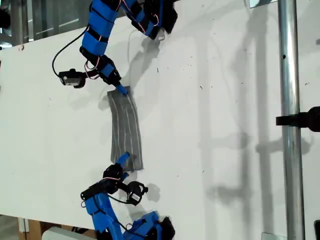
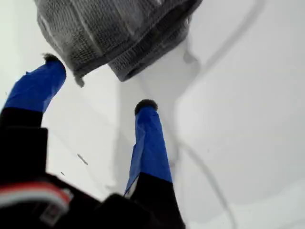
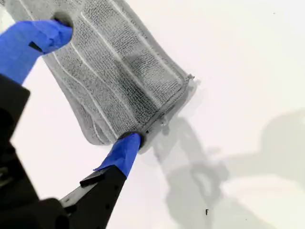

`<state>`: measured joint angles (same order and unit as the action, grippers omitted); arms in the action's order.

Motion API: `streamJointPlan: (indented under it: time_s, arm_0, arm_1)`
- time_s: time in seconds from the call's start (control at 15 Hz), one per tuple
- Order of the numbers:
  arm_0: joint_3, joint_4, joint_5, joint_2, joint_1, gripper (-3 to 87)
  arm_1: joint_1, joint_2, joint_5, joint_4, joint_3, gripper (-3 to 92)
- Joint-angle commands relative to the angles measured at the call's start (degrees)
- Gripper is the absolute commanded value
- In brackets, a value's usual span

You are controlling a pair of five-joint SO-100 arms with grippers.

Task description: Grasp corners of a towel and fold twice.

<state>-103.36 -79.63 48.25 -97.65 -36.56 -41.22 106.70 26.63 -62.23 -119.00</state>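
Note:
The grey striped towel (image 1: 125, 127) lies on the white table (image 1: 215, 100) as a narrow strip, running between the two arms. My first gripper (image 1: 120, 88) comes from the exterior view's top and stands open just off the strip's far end. In its wrist view the layered towel corners (image 2: 119, 71) lie just beyond the blue fingertips (image 2: 145, 107), with nothing between them. My second gripper (image 1: 123, 159) reaches from the exterior view's bottom. It is open (image 3: 97, 81), straddling the towel (image 3: 124, 67) near its end. One fingertip (image 3: 129, 141) hovers over the edge and the other over the cloth; a free corner (image 3: 186, 78) lies flat.
A metal pole (image 1: 289, 100) with a black clamp (image 1: 305, 119) stands at the exterior view's right. The table's edge cuts across the exterior view's top-left and bottom-left corners. Black cables and a camera (image 1: 70, 78) hang off the upper arm.

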Motion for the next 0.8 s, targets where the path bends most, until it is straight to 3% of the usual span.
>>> streamJointPlan:
  time_s: [0.0,0.2,0.27,0.4,0.47,0.6,0.73]
  arm_0:
    - [-6.15,-0.62,1.49,-18.72,1.76,41.5]
    - [-23.91,6.15,6.68,-42.19,9.67,33.7]
    - [-32.7,11.07,7.73,-53.61,13.54,25.7]
    - [-50.8,17.14,14.33,-81.74,18.37,1.5]
    - [-58.97,15.12,18.54,-98.53,20.92,-2.8]
    - [-63.63,12.48,22.15,-101.69,24.61,-2.8]
    - [-65.13,12.48,22.76,-101.69,25.84,-2.8]
  arm_1:
    - [-3.78,14.77,3.96,-1.05,-6.33,35.8]
    - [-9.14,26.63,8.44,1.14,-18.19,40.4]
    - [-9.14,26.98,10.46,3.52,-20.92,42.4]
    - [-8.53,21.97,13.01,9.14,-22.32,45.7]
    - [-7.38,17.05,14.24,12.48,-21.18,45.4]
    - [-5.45,5.62,16.79,20.04,-17.4,45.8]
    - [-3.6,-6.42,18.81,21.62,-8.61,46.3]
